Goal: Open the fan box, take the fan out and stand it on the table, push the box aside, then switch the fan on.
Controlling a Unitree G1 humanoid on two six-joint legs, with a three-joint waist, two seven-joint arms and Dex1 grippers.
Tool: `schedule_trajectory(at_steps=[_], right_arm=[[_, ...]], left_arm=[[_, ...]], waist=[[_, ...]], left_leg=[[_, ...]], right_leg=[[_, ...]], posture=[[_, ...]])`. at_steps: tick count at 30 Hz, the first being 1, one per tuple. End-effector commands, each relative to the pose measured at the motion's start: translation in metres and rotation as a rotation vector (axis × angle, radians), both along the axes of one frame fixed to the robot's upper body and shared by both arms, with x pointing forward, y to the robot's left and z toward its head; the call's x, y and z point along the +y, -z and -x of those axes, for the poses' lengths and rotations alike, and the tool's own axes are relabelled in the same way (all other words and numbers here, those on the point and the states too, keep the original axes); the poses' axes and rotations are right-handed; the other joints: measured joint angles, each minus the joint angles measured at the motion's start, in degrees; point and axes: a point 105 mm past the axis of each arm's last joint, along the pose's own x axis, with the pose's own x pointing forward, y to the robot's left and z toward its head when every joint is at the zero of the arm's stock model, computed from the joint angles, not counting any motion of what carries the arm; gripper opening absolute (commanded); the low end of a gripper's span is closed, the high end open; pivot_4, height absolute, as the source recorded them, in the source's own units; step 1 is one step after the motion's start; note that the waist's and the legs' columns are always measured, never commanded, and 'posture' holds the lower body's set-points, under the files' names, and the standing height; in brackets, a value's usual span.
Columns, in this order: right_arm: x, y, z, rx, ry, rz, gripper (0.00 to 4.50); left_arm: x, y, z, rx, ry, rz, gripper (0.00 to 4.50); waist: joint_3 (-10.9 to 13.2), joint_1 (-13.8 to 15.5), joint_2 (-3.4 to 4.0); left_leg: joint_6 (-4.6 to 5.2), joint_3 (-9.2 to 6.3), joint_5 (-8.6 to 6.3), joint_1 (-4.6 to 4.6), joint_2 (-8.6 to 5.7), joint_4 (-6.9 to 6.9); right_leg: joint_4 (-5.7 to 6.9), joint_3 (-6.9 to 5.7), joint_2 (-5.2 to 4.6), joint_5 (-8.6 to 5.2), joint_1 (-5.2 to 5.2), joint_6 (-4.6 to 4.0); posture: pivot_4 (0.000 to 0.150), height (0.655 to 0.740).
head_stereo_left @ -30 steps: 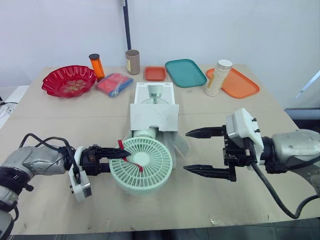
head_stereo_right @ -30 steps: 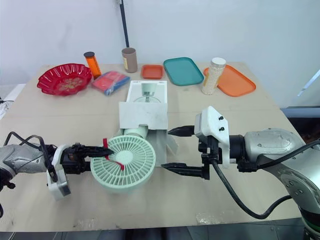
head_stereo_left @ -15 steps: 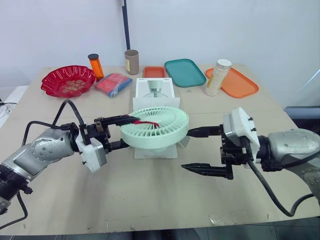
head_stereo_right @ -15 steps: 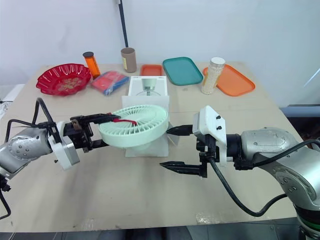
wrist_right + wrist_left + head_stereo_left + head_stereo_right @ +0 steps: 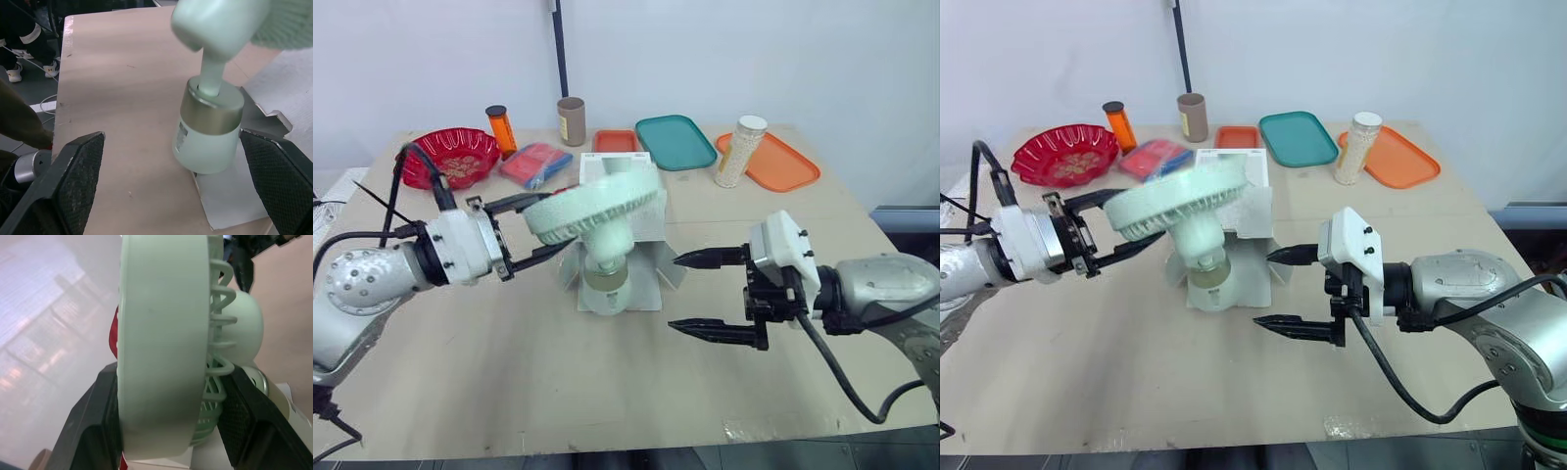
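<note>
A pale green fan (image 5: 592, 204) hangs tilted in the air, and my left gripper (image 5: 543, 227) is shut on the rim of its round head (image 5: 161, 342), with one black finger (image 5: 93, 431) on either side. Its cylindrical base (image 5: 605, 284) hangs low over the front flap of the open white fan box (image 5: 651, 230); I cannot tell whether they touch. My right gripper (image 5: 675, 294) stands open just right of the box, level with the fan base (image 5: 210, 129), holding nothing.
Along the back of the table stand a red bowl (image 5: 460, 155), an orange bottle (image 5: 499, 127), a brown cup (image 5: 572, 119), a blue-red packet (image 5: 538, 162), a small orange tray (image 5: 617, 142), a teal tray (image 5: 675, 140), a jar (image 5: 742, 150) and an orange tray (image 5: 783, 164).
My left arm has lifted and drawn back to the left, swinging the fan from lying flat to hanging tilted with its base down. The right gripper has stayed put.
</note>
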Motion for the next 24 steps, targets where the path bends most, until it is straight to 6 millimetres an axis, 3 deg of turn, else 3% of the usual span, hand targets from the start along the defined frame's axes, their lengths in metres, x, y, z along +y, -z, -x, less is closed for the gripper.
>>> schedule_trajectory(at_steps=[1, 11, 16, 20, 24], right_arm=[[-0.002, -0.008, 0.002, -0.030, 0.000, -0.013, 4.50], [-0.001, -0.038, -0.001, 0.057, 0.043, -0.166, 4.50], [0.013, -0.062, -0.005, 0.084, 0.046, -0.289, 4.50], [0.022, -0.066, 0.000, 0.095, 0.027, -0.307, 4.50], [0.029, -0.065, 0.004, 0.100, -0.006, -0.305, 4.50]], left_arm=[[0.006, -0.029, 0.007, -0.004, -0.045, 0.070, 2.01], [0.038, -0.020, 0.020, 0.133, -0.225, 0.059, 2.01], [0.056, -0.022, 0.026, 0.187, -0.331, 0.079, 2.01], [0.068, -0.022, 0.031, 0.230, -0.405, 0.103, 2.01], [0.072, -0.019, 0.049, 0.241, -0.429, 0.064, 2.01]], waist=[[0.0, 0.0, 0.00], [0.0, 0.0, 0.04], [0.1, 0.0, 0.00], [0.1, 0.0, 0.00], [0.1, -0.1, -0.01]], left_leg=[[0.00, -0.01, 0.00, 0.00, 0.00, 0.00], [0.00, 0.04, 0.00, 0.06, 0.02, -0.03], [0.00, 0.03, 0.00, 0.04, 0.02, -0.02], [0.01, 0.03, -0.01, 0.00, 0.02, -0.04], [0.01, 0.03, -0.01, 0.01, 0.02, -0.04]], right_leg=[[0.00, 0.00, 0.00, 0.00, 0.00, 0.00], [0.00, 0.09, 0.03, 0.00, 0.00, 0.00], [0.00, 0.11, 0.04, 0.00, -0.01, 0.00], [-0.02, 0.15, 0.05, -0.01, -0.03, 0.01], [-0.02, 0.17, 0.05, -0.01, -0.04, 0.01]], posture=[[0.150, 0.7382], [0.150, 0.7382], [0.150, 0.7382], [0.150, 0.7382], [0.150, 0.7382]])
